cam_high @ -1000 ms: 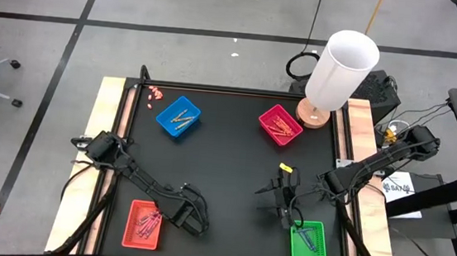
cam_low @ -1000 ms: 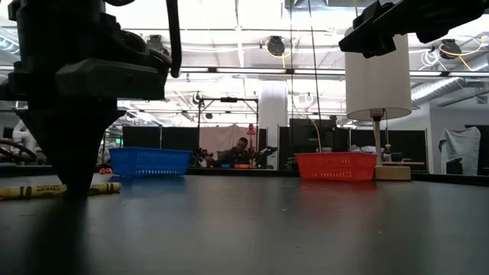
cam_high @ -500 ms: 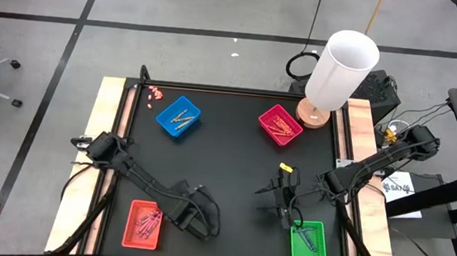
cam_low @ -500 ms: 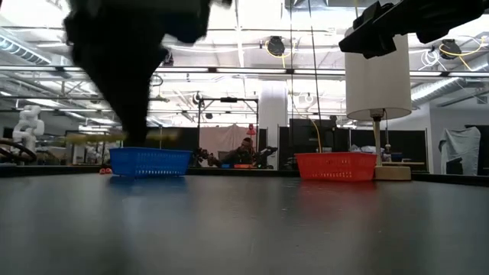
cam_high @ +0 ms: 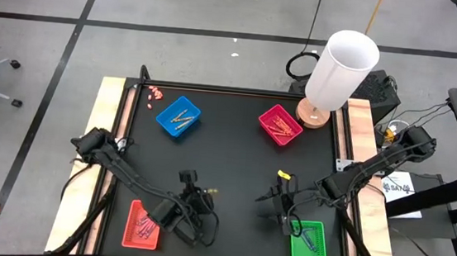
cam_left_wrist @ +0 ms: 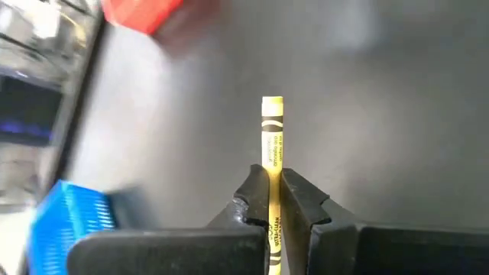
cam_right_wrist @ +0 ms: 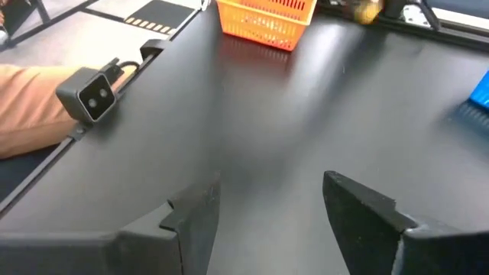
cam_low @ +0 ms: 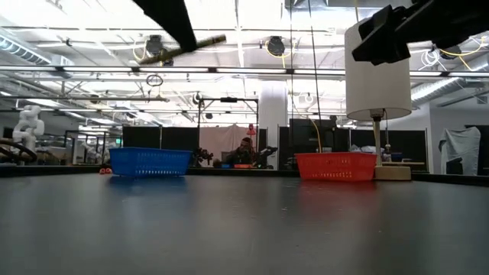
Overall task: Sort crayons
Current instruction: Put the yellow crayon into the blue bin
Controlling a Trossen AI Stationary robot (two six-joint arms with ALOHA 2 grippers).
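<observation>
My left gripper (cam_high: pixel 204 194) is shut on a yellow crayon (cam_left_wrist: pixel 273 145) above the table's near middle. The crayon also shows high up in the low view (cam_low: pixel 195 44). My right gripper (cam_high: pixel 276 203) is open and empty, well above the table beside the green tray (cam_high: pixel 309 244). Its open fingers show in the right wrist view (cam_right_wrist: pixel 267 210). Other crayons lie in the blue tray (cam_high: pixel 178 116), the magenta tray (cam_high: pixel 279 124), the red tray (cam_high: pixel 142 224) and the green tray. My left gripper pinches the yellow crayon's wrapped shaft (cam_left_wrist: pixel 273 187) between its two fingers. One end (cam_left_wrist: pixel 273 103) sticks out well past the fingertips. The crayon is lifted clear of the table and is slightly tilted in the low view (cam_low: pixel 214 39).
A white lamp (cam_high: pixel 341 71) on a wooden base stands at the far right corner. A small cluster of pink bits (cam_high: pixel 155 93) lies at the far left corner. The four trays stand near the table's corners, with bare black table (cam_high: pixel 234 157) between them.
My left gripper has gone up with the yellow crayon and a little toward the far edge. The crayon lay on the table a second ago and is now lifted clear and high above it. My right gripper has shifted a little toward the near edge.
</observation>
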